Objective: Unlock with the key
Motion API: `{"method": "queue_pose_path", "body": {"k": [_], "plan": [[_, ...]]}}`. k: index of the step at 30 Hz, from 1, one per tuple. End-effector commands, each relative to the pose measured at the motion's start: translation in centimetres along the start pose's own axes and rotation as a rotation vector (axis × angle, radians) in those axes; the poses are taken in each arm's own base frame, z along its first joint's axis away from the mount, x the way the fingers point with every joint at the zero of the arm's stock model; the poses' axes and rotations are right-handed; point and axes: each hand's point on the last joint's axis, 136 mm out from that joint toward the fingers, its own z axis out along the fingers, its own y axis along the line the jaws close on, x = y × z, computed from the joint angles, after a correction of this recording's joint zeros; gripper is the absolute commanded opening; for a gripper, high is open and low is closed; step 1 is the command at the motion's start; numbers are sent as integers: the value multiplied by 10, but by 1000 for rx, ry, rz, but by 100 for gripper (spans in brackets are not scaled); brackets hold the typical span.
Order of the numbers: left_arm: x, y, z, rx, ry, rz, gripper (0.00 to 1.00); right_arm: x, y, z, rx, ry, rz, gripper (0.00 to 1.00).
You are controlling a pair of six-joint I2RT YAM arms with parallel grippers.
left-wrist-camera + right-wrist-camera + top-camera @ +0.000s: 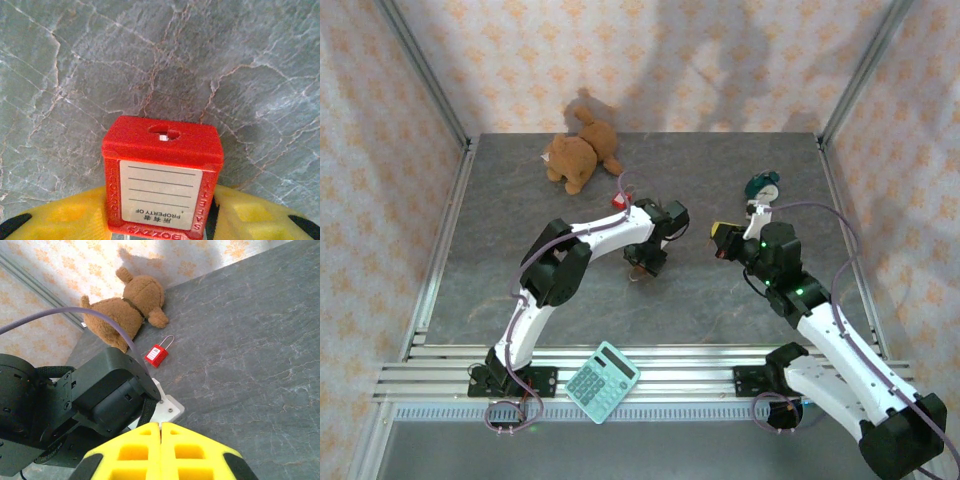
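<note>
Padlock (pixel 161 175) is clamped at its sides between the left fingers (pixel 60 217); right fingers (pixel 135 452) are pressed fully together

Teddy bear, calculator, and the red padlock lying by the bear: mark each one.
Teddy bear (pixel 575 158), top view, its body.
Calculator (pixel 603 382), top view, its keypad.
Red padlock (pixel 156 355), right wrist view, its red body.

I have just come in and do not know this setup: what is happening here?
The left arm's yellow fingers hold a red plastic padlock with a white label, its empty keyhole pointing sideways over the grey stone-patterned table. The right arm's fingers are pressed shut; whether they hold a key I cannot tell. Another red padlock lies loose beside the brown plush teddy bear.
</note>
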Motion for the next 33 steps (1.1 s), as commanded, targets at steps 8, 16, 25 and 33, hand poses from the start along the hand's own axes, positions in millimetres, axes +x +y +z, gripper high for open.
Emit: {"method": "queue_pose_path", "body": {"k": [8, 16, 25, 33], "plan": [[22, 11, 47, -23, 147, 51, 52, 4, -3, -2, 1, 5, -4, 4], [21, 13, 47, -27, 150, 80, 44, 2, -1, -3, 0, 6, 2, 4], [12, 9, 1, 51, -80, 20, 41, 1, 0, -4, -2, 9, 10, 4], [4, -6, -49, 219, -365, -28, 40, -3, 9, -2, -30, 20, 28, 3]]}}
